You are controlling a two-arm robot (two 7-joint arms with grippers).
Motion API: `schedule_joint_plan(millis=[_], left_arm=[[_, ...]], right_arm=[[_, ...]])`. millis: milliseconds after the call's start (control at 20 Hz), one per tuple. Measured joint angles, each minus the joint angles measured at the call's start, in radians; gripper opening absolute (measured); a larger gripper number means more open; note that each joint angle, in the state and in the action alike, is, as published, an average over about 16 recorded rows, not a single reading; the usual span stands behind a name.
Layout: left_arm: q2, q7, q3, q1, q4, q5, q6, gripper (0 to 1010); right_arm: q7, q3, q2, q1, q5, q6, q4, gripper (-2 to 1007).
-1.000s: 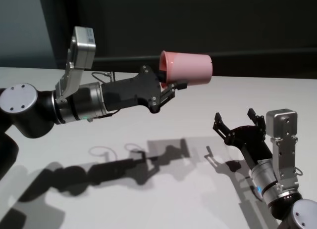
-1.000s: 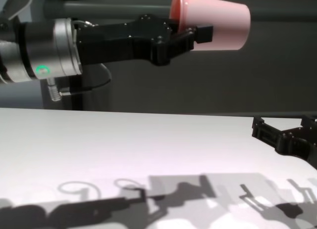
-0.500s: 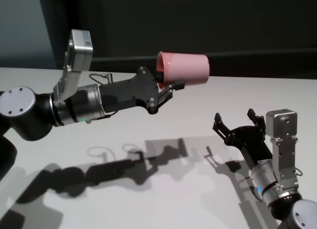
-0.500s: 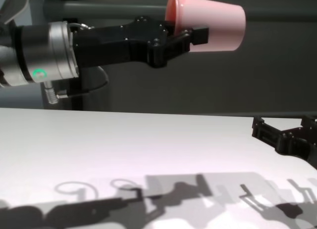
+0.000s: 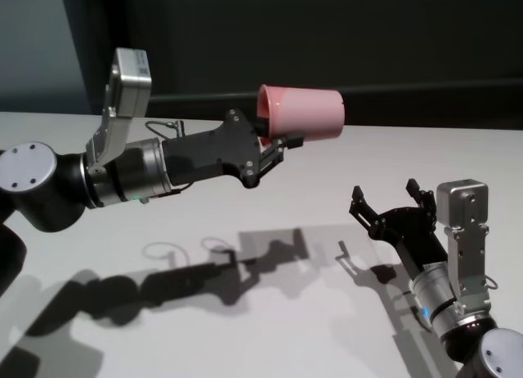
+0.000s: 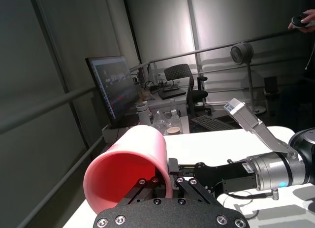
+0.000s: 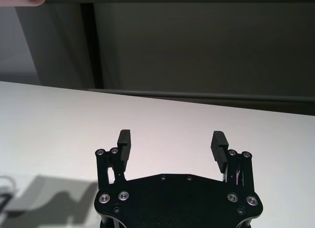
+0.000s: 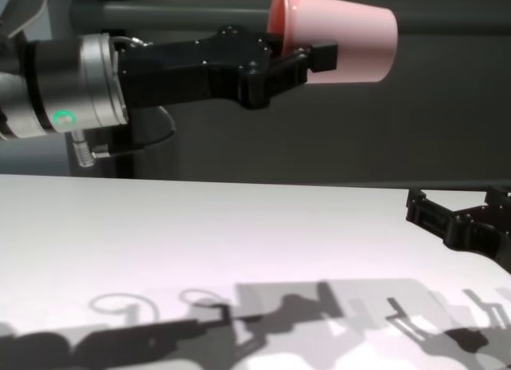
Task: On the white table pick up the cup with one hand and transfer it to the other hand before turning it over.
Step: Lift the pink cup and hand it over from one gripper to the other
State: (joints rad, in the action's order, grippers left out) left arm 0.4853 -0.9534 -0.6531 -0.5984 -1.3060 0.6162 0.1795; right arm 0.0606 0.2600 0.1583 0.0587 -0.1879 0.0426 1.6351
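The pink cup hangs on its side high above the white table, its rim toward my left arm. My left gripper is shut on the cup's rim wall, one finger inside and one outside. The chest view shows the same grip on the cup. In the left wrist view the cup's open mouth faces the camera. My right gripper stands open low at the right, fingers pointing up and away, well below and right of the cup. Nothing lies between its fingers.
Shadows of both arms fall on the bare tabletop. A dark wall and rail run behind the table's far edge. The left wrist view looks past the table to desks, a monitor and chairs.
The left arm has held the cup in place, still on its side at about the same height. The right gripper has stayed in place, open.
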Motion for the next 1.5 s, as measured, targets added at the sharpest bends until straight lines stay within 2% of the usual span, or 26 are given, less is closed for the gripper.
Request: schedule_joint_plan(millis=[550, 900, 1200, 1500], left_arm=[[-0.001, -0.003, 0.0, -0.002, 0.001, 0.0, -0.003, 46], [-0.001, -0.003, -0.001, -0.002, 0.001, 0.0, -0.004, 46], [-0.001, -0.004, -0.001, -0.003, 0.002, 0.0, -0.004, 46], [-0.001, -0.004, -0.001, -0.003, 0.002, 0.0, -0.005, 46]], right_arm=[[-0.009, -0.003, -0.008, -0.006, 0.0, -0.001, -0.005, 1002], [-0.036, -0.021, -0.027, -0.012, -0.013, -0.006, -0.015, 1002], [-0.078, -0.064, -0.05, -0.009, -0.067, -0.019, -0.011, 1002], [-0.126, -0.13, -0.078, 0.004, -0.18, -0.05, 0.008, 1002]])
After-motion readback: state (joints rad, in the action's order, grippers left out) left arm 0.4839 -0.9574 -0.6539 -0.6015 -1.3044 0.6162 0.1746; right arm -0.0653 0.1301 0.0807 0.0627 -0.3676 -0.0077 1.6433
